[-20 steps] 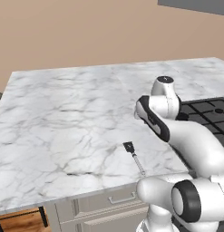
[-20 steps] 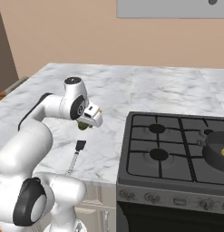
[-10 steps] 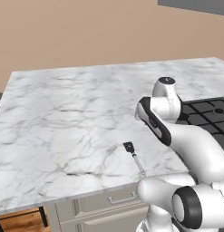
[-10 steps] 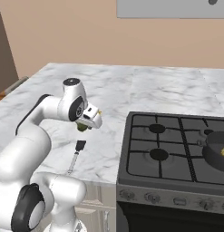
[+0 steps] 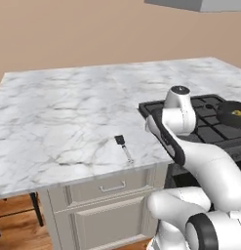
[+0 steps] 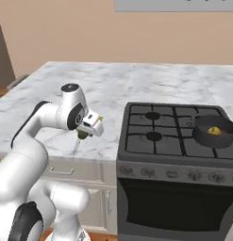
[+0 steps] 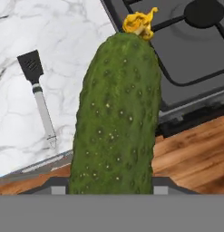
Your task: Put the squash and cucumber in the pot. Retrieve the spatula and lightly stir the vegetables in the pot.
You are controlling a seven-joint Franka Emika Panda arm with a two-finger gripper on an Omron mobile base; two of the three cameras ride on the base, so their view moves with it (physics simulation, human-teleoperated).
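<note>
The cucumber (image 7: pixel 117 118) filling the centre of the hand view is dark green, speckled with pale dots, and tipped with a shrivelled yellow flower. At the upper left there, the spatula (image 7: pixel 37 93) has a black blade and a grey metallic handle. The counter (image 5: pixel 68 112) is white marble with grey veining. The stove (image 6: pixel 170 134) is black with dark grates. At the right of the right base view, the dark grey pot (image 6: pixel 213 132) holds the yellow squash (image 6: pixel 213 130). The wall is tan.

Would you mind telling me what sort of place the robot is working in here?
A home-style kitchen, rendered. A black gas stove carries a pot, a marble counter sits over drawers with a spatula on it, and the gripper holds a cucumber.
</note>
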